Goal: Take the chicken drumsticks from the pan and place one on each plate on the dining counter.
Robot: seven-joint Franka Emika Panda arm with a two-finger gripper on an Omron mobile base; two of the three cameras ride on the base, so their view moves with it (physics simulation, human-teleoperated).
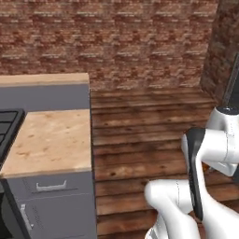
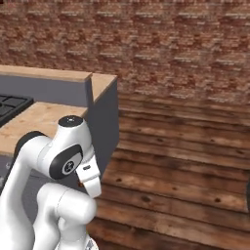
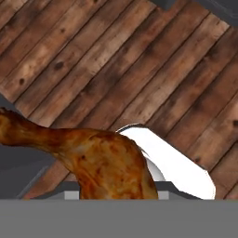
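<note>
Counting what shows: one chicken drumstick [image 3: 100,160], orange-brown and glossy, fills the lower part of the hand view close to the lens. One wood-topped worktop [image 1: 51,140] with grey fronts stands at the left of the left base view, with one drawer handle [image 1: 50,186] on its front and the black edge of one gas stove [image 1: 8,128] at its far left. Behind it runs a higher light-wood ledge [image 1: 44,79] on a grey wall. One brick wall [image 1: 116,42] closes the back of the room, and a dark plank floor [image 1: 140,135] covers the rest.

The gripper's fingertips are hidden behind the meat at the bottom of the hand view, so the jaws cannot be seen directly; they stand only part-way closed, and the drumstick sitting right where they would meet appears pinched between them by its thick end.

The drumstick hangs over the plank floor, clear of the worktop. Its long axis runs roughly across the hand view, slightly sloped: the fat, meaty end lies low and near the centre, and the thin bone end points to the left edge, a little higher. In the right base view the white arm [image 2: 58,161] is folded low beside the worktop's end.
</note>
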